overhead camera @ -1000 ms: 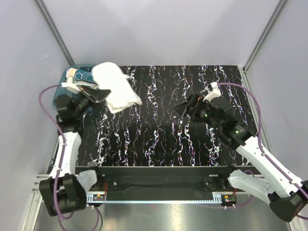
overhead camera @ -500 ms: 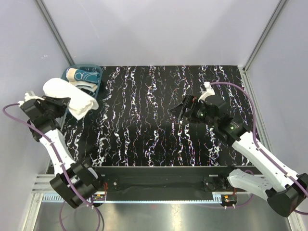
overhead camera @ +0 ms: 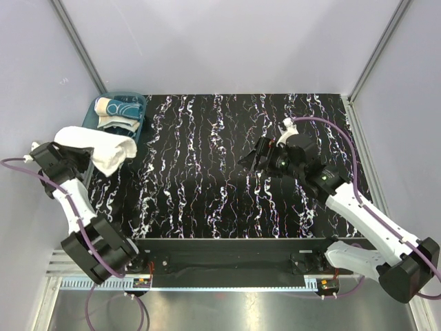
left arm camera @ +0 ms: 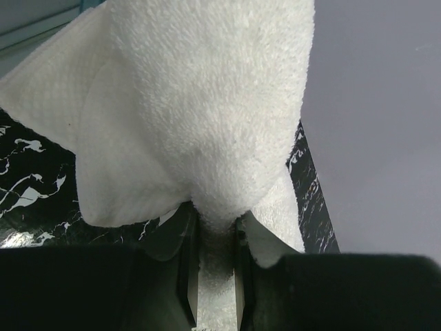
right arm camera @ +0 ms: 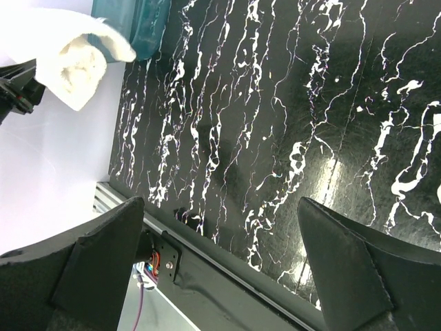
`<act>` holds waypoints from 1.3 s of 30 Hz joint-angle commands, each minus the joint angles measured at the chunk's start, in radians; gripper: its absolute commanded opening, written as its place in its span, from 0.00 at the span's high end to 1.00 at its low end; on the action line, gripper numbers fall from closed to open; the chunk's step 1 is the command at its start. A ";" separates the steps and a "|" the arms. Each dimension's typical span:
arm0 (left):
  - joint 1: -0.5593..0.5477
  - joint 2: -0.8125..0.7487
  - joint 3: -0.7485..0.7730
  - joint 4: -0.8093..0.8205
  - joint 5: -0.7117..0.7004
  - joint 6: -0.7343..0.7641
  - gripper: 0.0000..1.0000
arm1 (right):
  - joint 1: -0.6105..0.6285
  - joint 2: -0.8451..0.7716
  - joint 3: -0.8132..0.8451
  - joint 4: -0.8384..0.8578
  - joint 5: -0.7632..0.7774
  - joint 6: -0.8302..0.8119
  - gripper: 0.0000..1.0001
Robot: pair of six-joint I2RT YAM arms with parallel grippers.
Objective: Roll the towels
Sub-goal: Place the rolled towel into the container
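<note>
left claw (left arm camera: 210, 238): pinching a white towel (left arm camera: 207, 103), which bunches just ahead of its fingers. right claw (overhead camera: 251, 156): spread wide, black marbled tabletop (right arm camera: 275, 103) beneath it, towel well off to its side.

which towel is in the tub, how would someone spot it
At the far left corner of the black marbled table sits a teal tub. The cream-tan towel lying in it carries a dark teal print, unlike the plain white terry towel that the left gripper holds beside the tub.

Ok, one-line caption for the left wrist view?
Left tool pinching a fold of the large white terry towel, with the black white-veined tabletop behind it.
</note>
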 commanded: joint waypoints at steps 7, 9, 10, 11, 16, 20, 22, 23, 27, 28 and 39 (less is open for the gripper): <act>-0.106 0.124 0.084 0.194 -0.165 -0.098 1.00 | 0.006 0.060 0.015 0.041 -0.024 -0.027 0.00; -0.152 0.160 0.110 0.201 -0.218 -0.109 1.00 | 0.006 0.077 0.021 0.043 -0.027 -0.034 0.00; -0.166 0.172 0.118 0.203 -0.240 -0.112 1.00 | 0.006 0.084 0.023 0.044 -0.029 -0.035 0.00; -0.190 0.181 0.130 0.201 -0.286 -0.113 1.00 | 0.006 0.089 0.023 0.044 -0.032 -0.040 0.00; -0.241 0.298 0.242 0.191 -0.367 -0.116 1.00 | 0.006 0.118 0.015 0.044 -0.027 -0.058 0.00; -0.278 0.393 0.329 0.163 -0.433 -0.109 1.00 | 0.006 0.143 0.009 0.052 -0.030 -0.072 0.00; -0.285 0.433 0.355 0.163 -0.452 -0.109 1.00 | 0.006 0.161 0.008 0.064 -0.041 -0.080 0.00; -0.292 0.444 0.357 0.172 -0.456 -0.110 1.00 | 0.006 0.170 0.009 0.067 -0.045 -0.081 0.00; -0.312 0.520 0.378 0.223 -0.466 -0.107 1.00 | 0.006 0.206 0.012 0.086 -0.055 -0.103 0.00; -0.316 0.537 0.388 0.223 -0.469 -0.106 1.00 | 0.006 0.219 0.012 0.090 -0.058 -0.104 0.00; -0.365 0.704 0.372 0.551 -0.420 -0.173 1.00 | 0.006 0.316 0.006 0.133 -0.091 -0.135 0.00</act>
